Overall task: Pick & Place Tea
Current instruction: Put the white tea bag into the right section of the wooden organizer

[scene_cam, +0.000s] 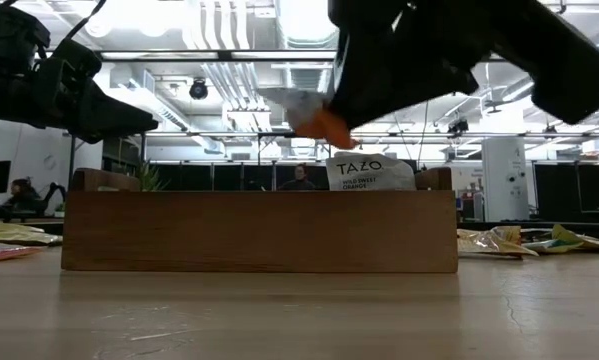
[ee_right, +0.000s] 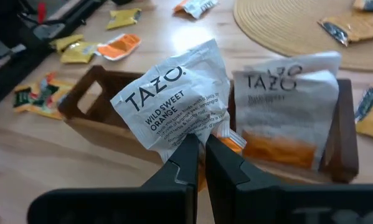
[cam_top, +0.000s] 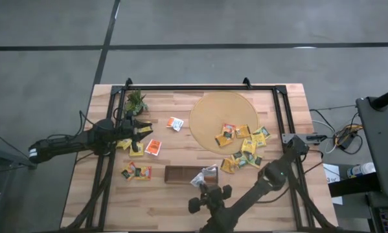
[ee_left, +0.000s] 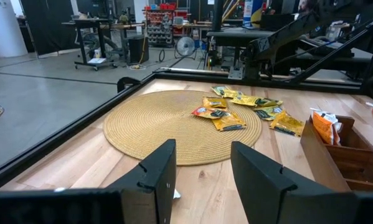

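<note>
right gripper (ee_right: 200,144): pinched on Wild Sweet Orange sachet (ee_right: 174,99), held above tray (ee_right: 86,93) for dropping in.
left gripper (ee_left: 202,165): fingers apart, holding nothing, waiting.

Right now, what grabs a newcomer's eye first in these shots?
The right gripper, shut on a white-and-orange tea sachet, holds it just above the dark brown tray at the table's front, where another sachet already stands. Next, the heap of yellow sachets spilling over the round woven mat's edge. The left gripper hangs open over loose sachets near the small green plant.
</note>
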Controlling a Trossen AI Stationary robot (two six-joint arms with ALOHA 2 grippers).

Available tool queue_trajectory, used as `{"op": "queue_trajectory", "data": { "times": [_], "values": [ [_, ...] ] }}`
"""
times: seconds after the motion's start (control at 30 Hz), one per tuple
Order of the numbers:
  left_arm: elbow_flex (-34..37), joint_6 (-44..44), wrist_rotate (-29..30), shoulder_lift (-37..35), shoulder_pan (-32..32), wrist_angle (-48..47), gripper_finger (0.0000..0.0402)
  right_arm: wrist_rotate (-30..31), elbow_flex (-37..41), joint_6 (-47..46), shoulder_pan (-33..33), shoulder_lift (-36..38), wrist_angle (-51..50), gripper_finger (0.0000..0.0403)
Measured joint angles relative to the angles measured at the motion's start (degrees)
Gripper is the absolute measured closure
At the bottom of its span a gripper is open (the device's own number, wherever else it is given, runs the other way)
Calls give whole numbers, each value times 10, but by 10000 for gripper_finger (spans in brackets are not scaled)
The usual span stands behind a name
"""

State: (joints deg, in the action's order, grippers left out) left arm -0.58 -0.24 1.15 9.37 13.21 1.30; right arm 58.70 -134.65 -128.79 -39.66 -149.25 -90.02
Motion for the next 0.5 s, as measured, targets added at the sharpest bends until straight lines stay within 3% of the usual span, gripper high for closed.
{"op": "queue_trajectory", "data": {
  "times": [0.5],
  "values": [
    [0,0,0,0,0,0,255,83,2,64,20,44,0,392]
  ]
}}
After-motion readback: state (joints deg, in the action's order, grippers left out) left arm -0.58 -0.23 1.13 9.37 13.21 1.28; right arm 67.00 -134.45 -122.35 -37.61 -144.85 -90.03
